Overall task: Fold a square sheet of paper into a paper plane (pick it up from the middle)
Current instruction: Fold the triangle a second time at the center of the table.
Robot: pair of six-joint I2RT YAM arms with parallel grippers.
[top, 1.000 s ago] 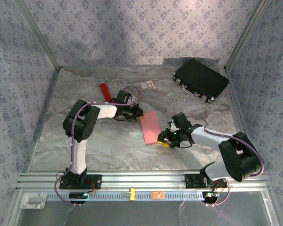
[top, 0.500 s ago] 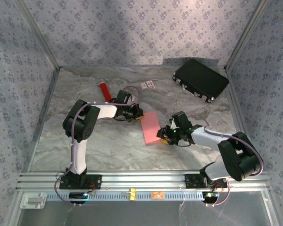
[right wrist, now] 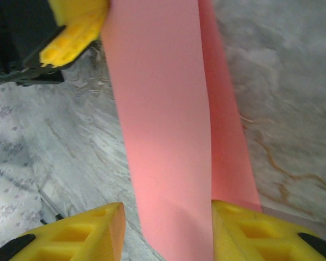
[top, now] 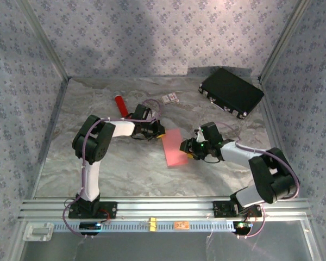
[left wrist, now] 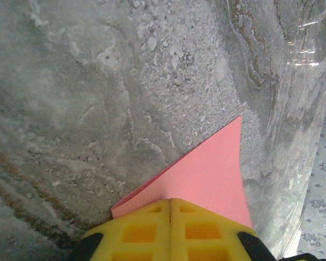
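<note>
Sitting well clear of the work, a black case (top: 231, 92) lies at the far right of the table (top: 114, 168). A glossy red cylinder (top: 120, 103) lies at the far left, and a small printed card (top: 170, 98) is between them. None of them touches the paper. The square sheet of paper (top: 175, 148) is mid-table, folded over on itself into a long pink strip. An arm meets it at each side and nothing else is in the way.

From above, the strip runs from the left arm (top: 122, 128) at its far corner towards the right arm (top: 236, 153) at its right edge. The finger tips are too small there to read. The left wrist camera shows the left fingers (left wrist: 201, 217) pressed together and clamped on the near edge of the paper. The paper's free corner points away over the marble.

The right wrist camera shows the right fingers (right wrist: 81, 231) standing apart, one on each side of the strip. The paper runs between them, with a second layer showing along its right edge. I cannot tell whether the right-hand pad touches that edge or only overlaps it. A yellow tip of the left fingers shows at the strip's far end in that view.

Both arms are bent at the elbow and reach inward low over the table. Their wrists face each other across the sheet.
</note>
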